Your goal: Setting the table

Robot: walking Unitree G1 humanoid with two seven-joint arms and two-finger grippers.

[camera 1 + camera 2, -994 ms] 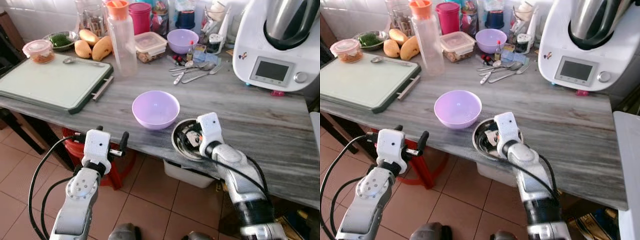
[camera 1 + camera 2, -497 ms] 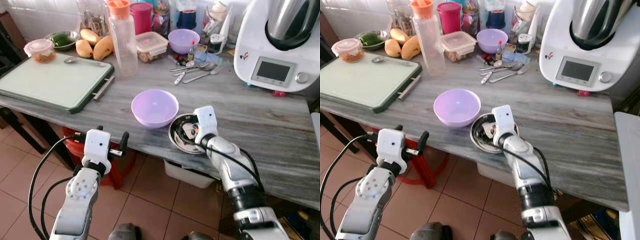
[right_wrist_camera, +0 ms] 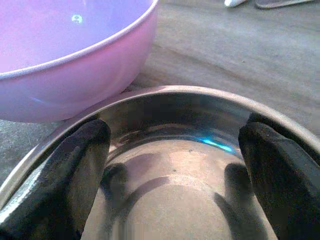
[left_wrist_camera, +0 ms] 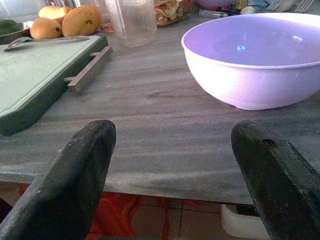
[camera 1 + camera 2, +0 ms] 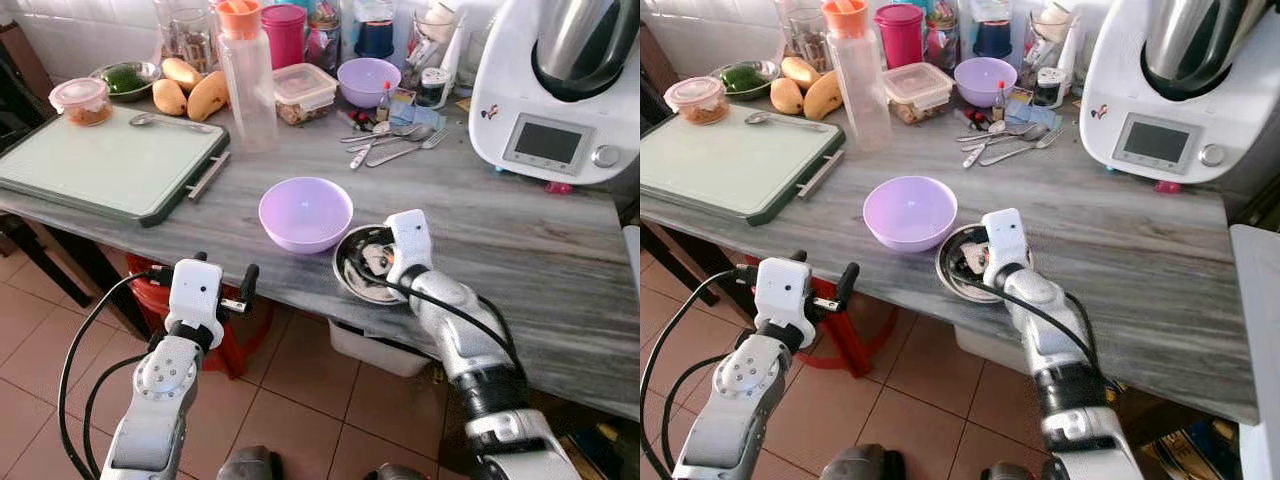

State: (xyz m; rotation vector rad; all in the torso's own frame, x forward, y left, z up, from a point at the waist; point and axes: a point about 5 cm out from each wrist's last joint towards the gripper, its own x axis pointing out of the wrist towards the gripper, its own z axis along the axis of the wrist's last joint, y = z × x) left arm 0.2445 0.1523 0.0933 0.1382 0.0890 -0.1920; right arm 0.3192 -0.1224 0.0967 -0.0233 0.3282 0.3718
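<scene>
1. Nearest is the tiled floor (image 5: 300, 400), reddish-brown, with a red stool (image 5: 240, 335) under the counter's front edge.
2. The left claw (image 5: 222, 290) hangs in front of the counter edge, slightly above the surface, holding nothing; its two black fingers (image 4: 75, 175) stand wide apart.
3. The counter (image 5: 520, 250) is a grey, streaked stone slab that runs across the view.
4. The right claw (image 3: 175, 165) sits inside a steel bowl (image 5: 352, 285) at the counter's front edge. Its fingers (image 3: 75, 165) are spread apart within the bowl, clamped on nothing.
5. The steel bowl rests upright, mouth up. It is round, so it has no long axis. Its rim lies just beside a purple bowl (image 5: 305, 213) to its left, also upright.
6. Farther left lies a pale green cutting board (image 5: 100, 165) with a spoon (image 5: 160, 121) on it.
7. Behind stand a clear bottle (image 5: 245, 80), mangoes (image 5: 190, 92), a lidded box (image 5: 301, 90), loose cutlery (image 5: 395, 145) and a second purple bowl (image 5: 365, 80).
8. At far right stands a white kitchen machine (image 5: 560, 90), before a white tiled wall (image 5: 80, 30).
</scene>
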